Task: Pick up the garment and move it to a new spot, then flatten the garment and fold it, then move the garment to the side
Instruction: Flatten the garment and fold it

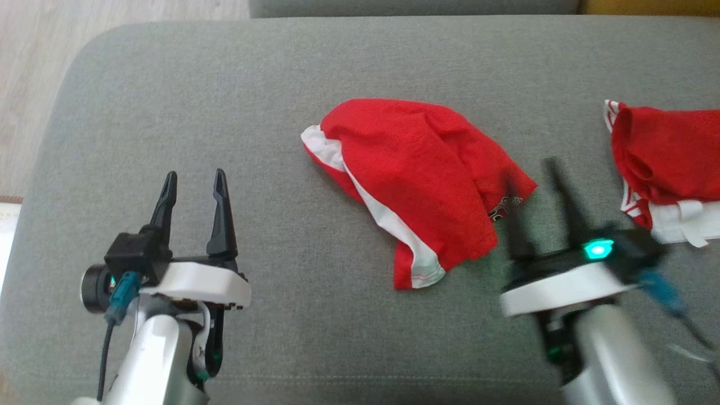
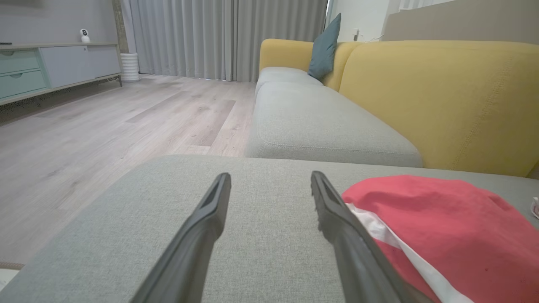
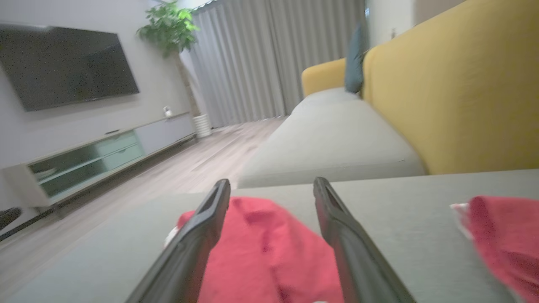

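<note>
Red garment (image 1: 416,185) crumpled at centre of the head view on the grey cushion (image 1: 225,84), held by nothing. Long axis on a slant, from a white-trimmed end at upper left down to a hem at lower centre, with a white stripe along the lower-left edge. Right gripper (image 1: 530,171) at lower right, blurred, fingers spread wide and empty, tips just at the garment's right-hand corner and overlapping it in the head view; contact with the cloth impossible to tell. In the right wrist view, red cloth straight ahead, between and under both fingers. Left gripper (image 1: 195,174) at lower left, sharp, likewise wide open and empty, well apart from the garment, bare cushion between; in the left wrist view, the garment off to frame right, beside the finger on that side. Nearer by far, then: the right gripper, cloth ahead and slightly to its left; probably a short reach forward and down onto the near corner for the pick-up. Second red piece (image 1: 669,157) with white trim at the right edge of the head view, apart from the first; worth not confusing the two. Small dark-and-white print (image 1: 502,205) on the garment's right corner, beside the right gripper's tips: too small and creased to read. No other brand, label or writing legible.
</note>
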Available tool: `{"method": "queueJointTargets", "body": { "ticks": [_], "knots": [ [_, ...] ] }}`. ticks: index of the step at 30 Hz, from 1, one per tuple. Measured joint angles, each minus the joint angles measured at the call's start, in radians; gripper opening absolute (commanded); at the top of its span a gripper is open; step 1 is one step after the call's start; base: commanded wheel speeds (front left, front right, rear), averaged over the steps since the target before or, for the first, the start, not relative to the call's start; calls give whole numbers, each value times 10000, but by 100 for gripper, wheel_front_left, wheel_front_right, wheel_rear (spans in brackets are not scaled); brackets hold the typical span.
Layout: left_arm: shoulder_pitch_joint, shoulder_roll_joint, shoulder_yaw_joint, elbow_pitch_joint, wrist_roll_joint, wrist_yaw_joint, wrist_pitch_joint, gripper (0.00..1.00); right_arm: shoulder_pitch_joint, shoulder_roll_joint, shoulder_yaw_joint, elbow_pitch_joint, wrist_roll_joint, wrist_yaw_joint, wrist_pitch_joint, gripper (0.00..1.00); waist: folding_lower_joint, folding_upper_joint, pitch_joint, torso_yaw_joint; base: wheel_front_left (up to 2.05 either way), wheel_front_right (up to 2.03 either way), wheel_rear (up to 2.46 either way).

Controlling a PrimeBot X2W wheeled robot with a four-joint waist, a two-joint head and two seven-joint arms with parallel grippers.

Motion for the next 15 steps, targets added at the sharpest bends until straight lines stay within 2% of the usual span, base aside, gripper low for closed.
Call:
{"method": "queueJointTargets", "body": {
  "ticks": [4, 7, 11, 15],
  "knots": [
    [0, -197, 213, 144, 36, -184, 0, 100, 7, -10, 1664, 58, 86, 0, 851, 100, 0, 0, 120, 138, 0, 0, 0],
    [0, -284, 276, 313, 96, -336, 0, 100, 70, -253, 2658, 249, 359, 0, 1446, 100, 0, 0, 204, 237, 0, 0, 0],
    [-7, -453, 407, 447, 182, -443, 0, 100, 193, -596, 2803, 840, 451, 0, 2148, 100, 0, 0, 278, 360, 0, 0, 0],
    [-11, -479, 510, 546, 182, -529, 0, 100, 190, -627, 2654, 1306, 357, 0, 2600, 100, 0, 0, 330, 457, 0, 0, 0]
  ]
}}
